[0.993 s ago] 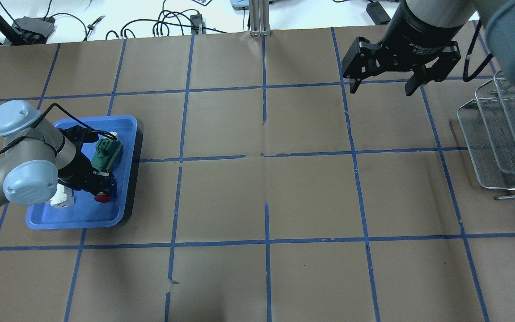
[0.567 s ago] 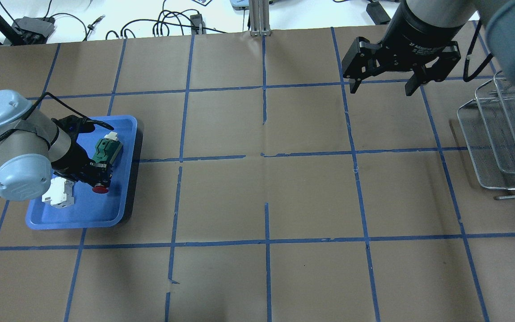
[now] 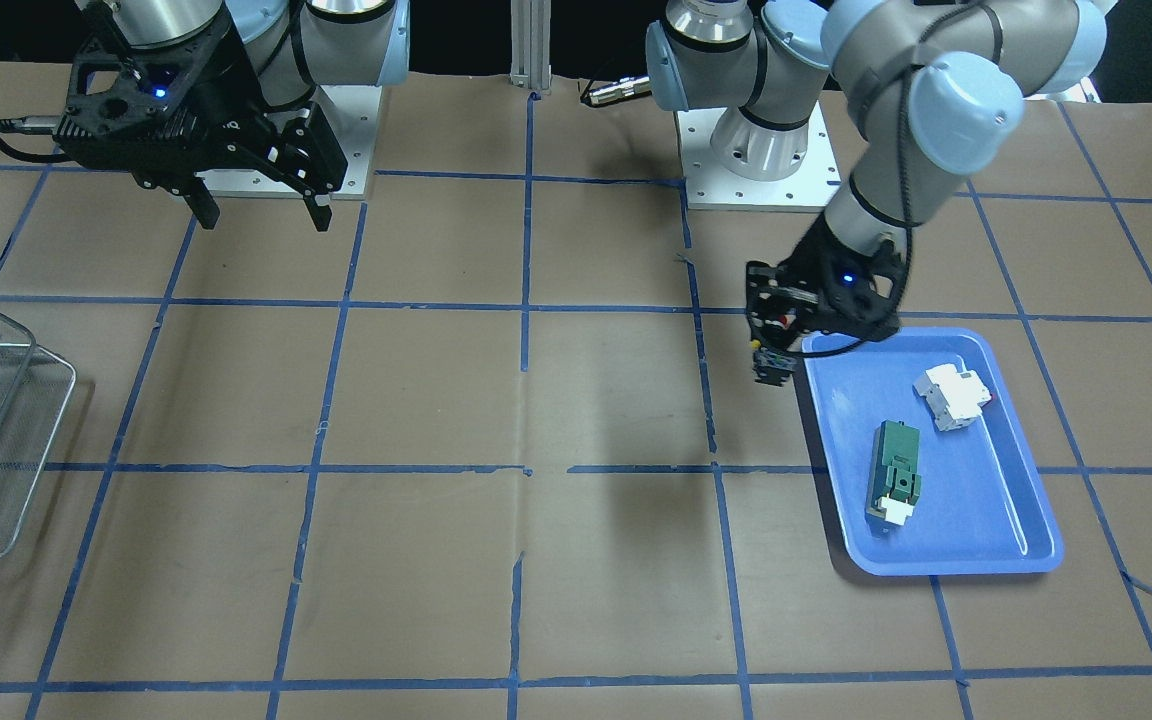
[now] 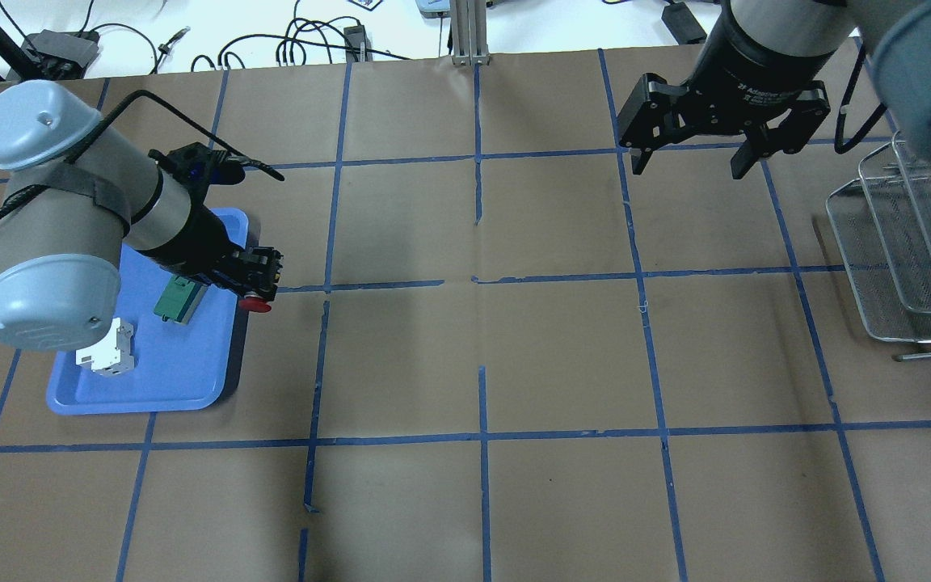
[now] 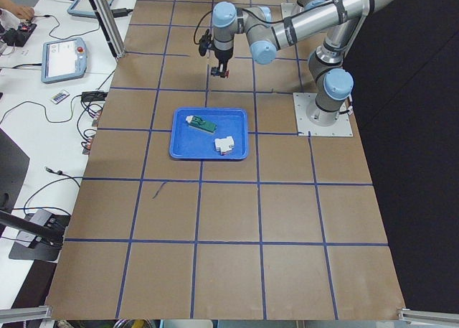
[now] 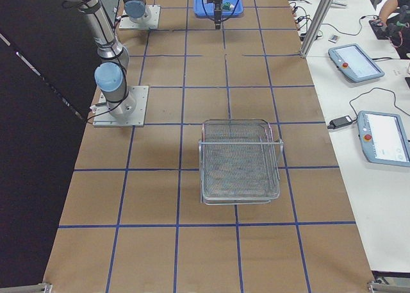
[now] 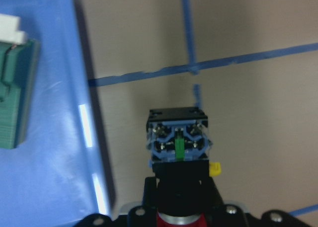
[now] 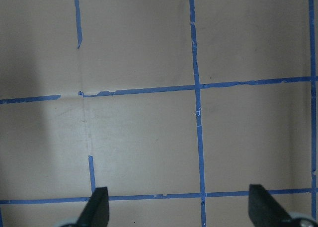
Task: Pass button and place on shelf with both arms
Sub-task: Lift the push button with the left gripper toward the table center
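Note:
My left gripper is shut on the button and holds it in the air over the right rim of the blue tray. The left wrist view shows the button's black body with blue, green and yellow terminals pointing away, and its red cap at the jaws. In the front view the left gripper hangs beside the tray's corner. My right gripper is open and empty at the back right, high over the table; it also shows in the front view. The wire shelf stands at the right edge.
A green rectangular block and a white breaker-like block lie in the blue tray. The shelf is empty. Brown paper with blue tape lines covers the table between tray and shelf. Cables lie past the far edge.
My left arm has lifted the button out of the tray and carried it up and right, over the tray's right rim. The right gripper has hardly moved.

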Available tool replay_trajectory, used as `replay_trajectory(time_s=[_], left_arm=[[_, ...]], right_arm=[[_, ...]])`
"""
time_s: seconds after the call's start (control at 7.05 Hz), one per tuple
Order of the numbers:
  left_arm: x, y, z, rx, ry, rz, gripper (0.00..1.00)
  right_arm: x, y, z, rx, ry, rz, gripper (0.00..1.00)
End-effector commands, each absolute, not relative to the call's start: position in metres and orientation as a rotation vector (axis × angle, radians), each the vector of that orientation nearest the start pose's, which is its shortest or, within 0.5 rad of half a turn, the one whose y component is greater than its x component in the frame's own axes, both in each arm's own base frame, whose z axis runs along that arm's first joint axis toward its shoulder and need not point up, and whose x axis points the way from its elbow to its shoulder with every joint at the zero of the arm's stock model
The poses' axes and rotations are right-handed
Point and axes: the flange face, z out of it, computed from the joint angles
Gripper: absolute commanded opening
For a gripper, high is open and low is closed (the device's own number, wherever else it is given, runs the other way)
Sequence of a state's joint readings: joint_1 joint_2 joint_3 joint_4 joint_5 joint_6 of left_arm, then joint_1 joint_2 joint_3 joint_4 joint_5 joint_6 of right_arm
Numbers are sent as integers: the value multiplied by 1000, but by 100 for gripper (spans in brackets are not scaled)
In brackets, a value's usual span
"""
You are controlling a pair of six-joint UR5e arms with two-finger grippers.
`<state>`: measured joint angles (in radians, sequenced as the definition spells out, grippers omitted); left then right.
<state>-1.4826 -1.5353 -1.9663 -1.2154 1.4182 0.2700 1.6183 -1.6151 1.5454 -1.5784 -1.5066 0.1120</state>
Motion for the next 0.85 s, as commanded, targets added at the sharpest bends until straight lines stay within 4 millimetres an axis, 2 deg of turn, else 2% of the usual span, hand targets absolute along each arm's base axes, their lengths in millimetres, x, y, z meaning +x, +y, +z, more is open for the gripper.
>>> replay_trajectory(time_s=[0.0, 0.14, 0.28, 0.43, 0.57, 0.71], left_arm=[[-194, -444, 379, 332, 3278, -23, 4], [-221, -432, 379, 388, 3276, -14, 4], [-251, -419, 393, 627, 3237, -70, 4], [-267, -416, 400, 857, 3173, -94, 4], [-266, -419, 407, 1172, 3051, -149, 4], [-263, -418, 413, 1384, 2948, -184, 4]], right_arm=[[162, -472, 523, 95, 3068, -112, 100], [162, -472, 523, 97, 3068, -110, 100], [162, -473, 523, 97, 3068, -112, 100], [162, -473, 523, 97, 3068, -112, 100], [162, -473, 522, 98, 3068, -107, 100], [161, -472, 524, 100, 3069, -115, 100]])
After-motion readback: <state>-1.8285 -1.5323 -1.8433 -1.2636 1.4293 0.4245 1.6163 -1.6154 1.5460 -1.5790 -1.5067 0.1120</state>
